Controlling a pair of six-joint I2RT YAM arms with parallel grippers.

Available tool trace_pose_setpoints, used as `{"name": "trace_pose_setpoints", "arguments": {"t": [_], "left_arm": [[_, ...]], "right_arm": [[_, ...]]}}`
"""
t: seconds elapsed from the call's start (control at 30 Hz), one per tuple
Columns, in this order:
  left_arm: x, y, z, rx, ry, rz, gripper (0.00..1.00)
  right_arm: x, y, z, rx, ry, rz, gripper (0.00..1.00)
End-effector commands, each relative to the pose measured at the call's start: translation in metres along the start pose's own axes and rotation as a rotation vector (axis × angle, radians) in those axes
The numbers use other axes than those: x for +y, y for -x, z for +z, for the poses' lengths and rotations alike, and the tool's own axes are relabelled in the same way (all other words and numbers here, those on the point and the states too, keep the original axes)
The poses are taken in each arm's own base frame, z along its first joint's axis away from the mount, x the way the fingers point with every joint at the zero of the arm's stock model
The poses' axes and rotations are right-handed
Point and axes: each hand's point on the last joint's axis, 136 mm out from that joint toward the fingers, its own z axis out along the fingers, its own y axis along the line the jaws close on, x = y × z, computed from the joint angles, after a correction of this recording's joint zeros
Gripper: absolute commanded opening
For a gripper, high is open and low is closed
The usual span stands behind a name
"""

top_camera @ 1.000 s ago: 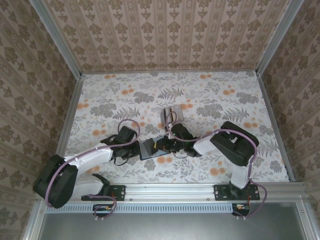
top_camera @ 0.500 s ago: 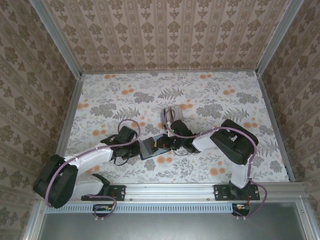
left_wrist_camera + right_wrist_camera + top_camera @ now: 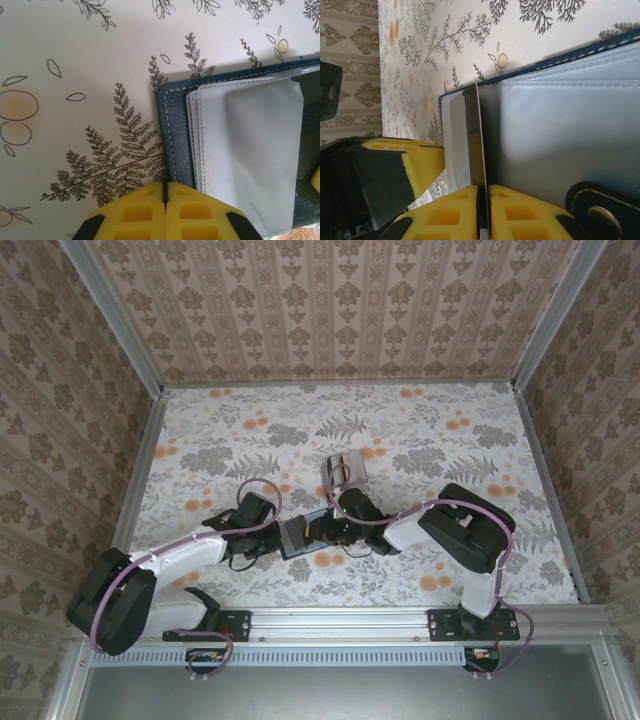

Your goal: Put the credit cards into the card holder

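One dark blue, white-stitched card holder (image 3: 301, 534) lay open on the floral-patterned table (image 3: 450, 440) between the two arms, its clear plastic sleeves (image 3: 250, 150) facing up. The right gripper (image 3: 483, 202) was clamped on a single thin credit card (image 3: 470, 130) with a tan edge. The card was seen nearly edge-on, its long axis running straight out from the fingertips and its leading end reaching toward the holder's stitched border, against the sleeves. The left gripper (image 3: 165, 197) was clenched, its two yellow fingers pressed together at the cover's edge; whether they pinched the cover could not be told. Farther back on the table, a short gap behind the holder, sat the other whitish, tan and dark credit cards (image 3: 343, 468) — one small cluster, too tightly packed to count.
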Motion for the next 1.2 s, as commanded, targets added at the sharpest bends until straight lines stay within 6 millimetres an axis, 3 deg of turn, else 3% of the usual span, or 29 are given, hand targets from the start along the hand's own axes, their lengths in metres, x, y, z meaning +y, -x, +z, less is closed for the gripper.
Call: {"name": "trace_pose_setpoints", "arguments": {"t": [0.0,0.1,0.2,0.37,0.63,0.97,1.17], "left_arm": [[-0.002,-0.014,0.006,0.058,-0.007,-0.001,0.03],[-0.004,-0.015,0.007,0.060,-0.014,0.001,0.03],[-0.002,-0.015,0.006,0.060,-0.003,0.001,0.03],[-0.001,-0.015,0.006,0.055,-0.003,0.006,0.03],[-0.007,-0.015,0.008,0.066,-0.018,0.003,0.03],[-0.018,-0.019,0.016,0.076,-0.034,0.027,0.03],[-0.020,-0.022,0.019,0.092,-0.028,0.037,0.03]], "right_arm": [[-0.030,-0.022,0.005,0.051,-0.095,0.058,0.17],[-0.030,-0.025,0.004,0.062,-0.103,0.041,0.22],[-0.047,-0.025,-0.007,0.061,-0.226,0.007,0.28],[-0.050,-0.016,-0.022,0.034,-0.324,-0.087,0.29],[-0.045,-0.020,-0.017,0.070,-0.340,-0.137,0.28],[-0.017,-0.039,-0.004,0.106,-0.295,-0.220,0.31],[-0.020,-0.028,-0.024,0.074,-0.364,-0.291,0.36]]}}
